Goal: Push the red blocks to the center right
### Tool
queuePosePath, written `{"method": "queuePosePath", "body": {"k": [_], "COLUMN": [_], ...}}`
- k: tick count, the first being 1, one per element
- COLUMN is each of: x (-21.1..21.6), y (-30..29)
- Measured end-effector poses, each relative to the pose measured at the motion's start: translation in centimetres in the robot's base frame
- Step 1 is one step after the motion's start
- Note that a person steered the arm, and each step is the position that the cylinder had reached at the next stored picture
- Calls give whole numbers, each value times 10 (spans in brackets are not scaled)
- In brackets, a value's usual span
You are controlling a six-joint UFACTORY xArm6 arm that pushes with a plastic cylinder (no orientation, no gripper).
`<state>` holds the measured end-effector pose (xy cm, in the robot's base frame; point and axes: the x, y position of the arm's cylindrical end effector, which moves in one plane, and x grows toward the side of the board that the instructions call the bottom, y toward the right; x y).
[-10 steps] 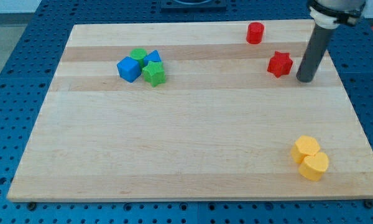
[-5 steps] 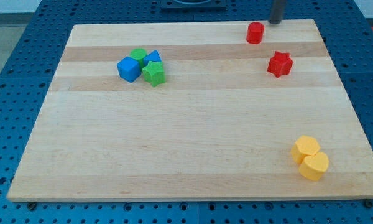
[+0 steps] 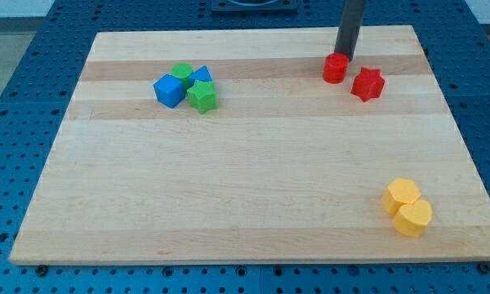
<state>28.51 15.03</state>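
A red cylinder block [image 3: 335,69] lies near the view's top right of the wooden board [image 3: 245,163]. A red star block [image 3: 367,84] lies just to its lower right, a small gap apart. My tip [image 3: 344,59] stands right behind the red cylinder, on its upper right side, touching or nearly touching it. The dark rod rises from there out of the view's top.
A cluster of blue and green blocks lies at the upper left: a blue cube [image 3: 170,91], a blue block [image 3: 200,76], a green round block [image 3: 181,72] and a green star [image 3: 202,96]. Two yellow blocks [image 3: 407,207] lie touching at the lower right.
My tip went from right of the red star up past the board's top edge, then came down behind the red cylinder. The cylinder has slid downward, closer to the red star.
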Motion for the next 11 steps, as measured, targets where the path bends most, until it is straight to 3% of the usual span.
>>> {"method": "queuePosePath", "body": {"k": [2,7,11], "x": [-13,34,63], "y": [-54,-9,-12]}}
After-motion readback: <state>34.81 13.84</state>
